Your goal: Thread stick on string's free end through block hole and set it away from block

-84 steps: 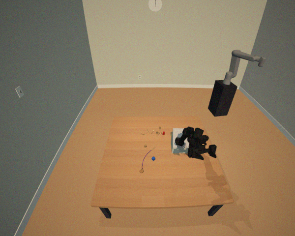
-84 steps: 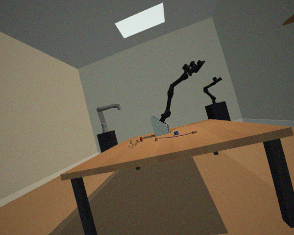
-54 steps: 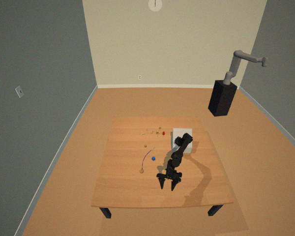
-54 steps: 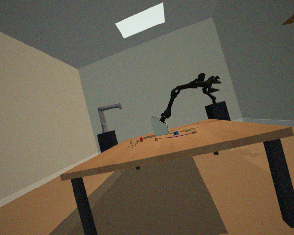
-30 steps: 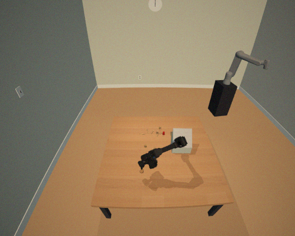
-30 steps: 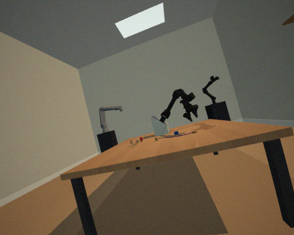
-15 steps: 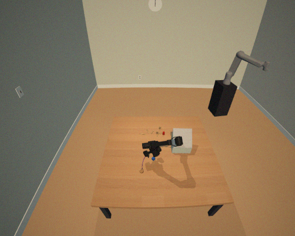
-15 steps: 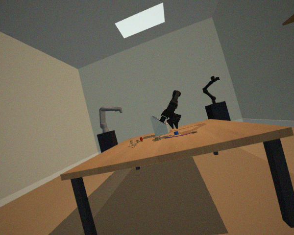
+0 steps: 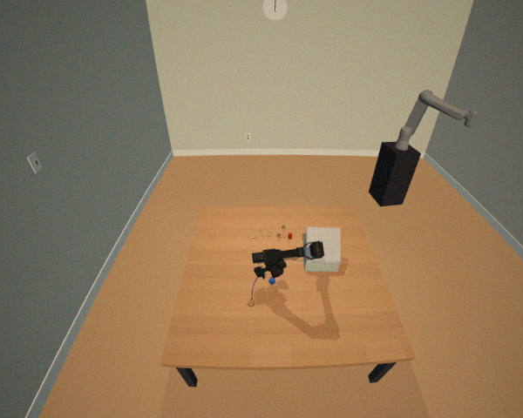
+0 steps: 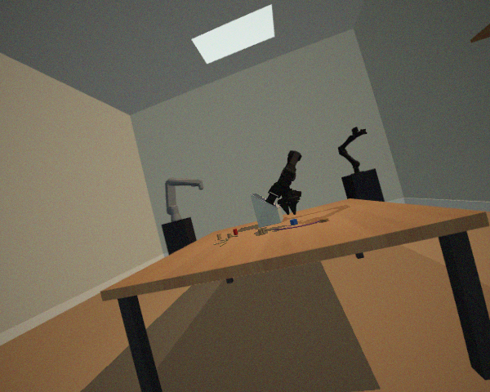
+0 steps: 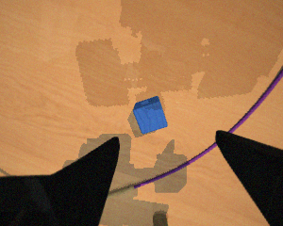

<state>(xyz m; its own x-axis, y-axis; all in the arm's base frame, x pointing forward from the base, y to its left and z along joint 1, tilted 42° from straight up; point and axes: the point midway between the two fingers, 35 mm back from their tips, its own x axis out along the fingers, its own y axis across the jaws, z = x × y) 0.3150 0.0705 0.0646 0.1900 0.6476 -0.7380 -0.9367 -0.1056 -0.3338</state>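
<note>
My gripper (image 9: 268, 273) (image 10: 291, 213) (image 11: 166, 138) is open and empty, pointing down above the table. The round wooden button (image 9: 250, 303) (image 10: 323, 220) lies on the table. The purple string (image 9: 253, 287) (image 10: 298, 225) (image 11: 198, 156) curves from it. In the wrist view the string passes beside the right fingertip and ends at the thin tan stick (image 11: 122, 190), which lies in shadow near the left finger. In the top view the arm hides the stick. Small tan pieces (image 10: 260, 231) stand near the string's end; they are too small to tell which is the block, and no hole is visible.
A blue cube (image 9: 271, 280) (image 10: 293, 221) (image 11: 151, 117) lies close to the gripper. Loose sticks (image 9: 253, 237), small tan objects (image 9: 283, 226) and a red piece (image 9: 289, 235) (image 10: 235, 231) lie farther back. A white box (image 9: 329, 238) (image 10: 264, 214) stands by the arm's base.
</note>
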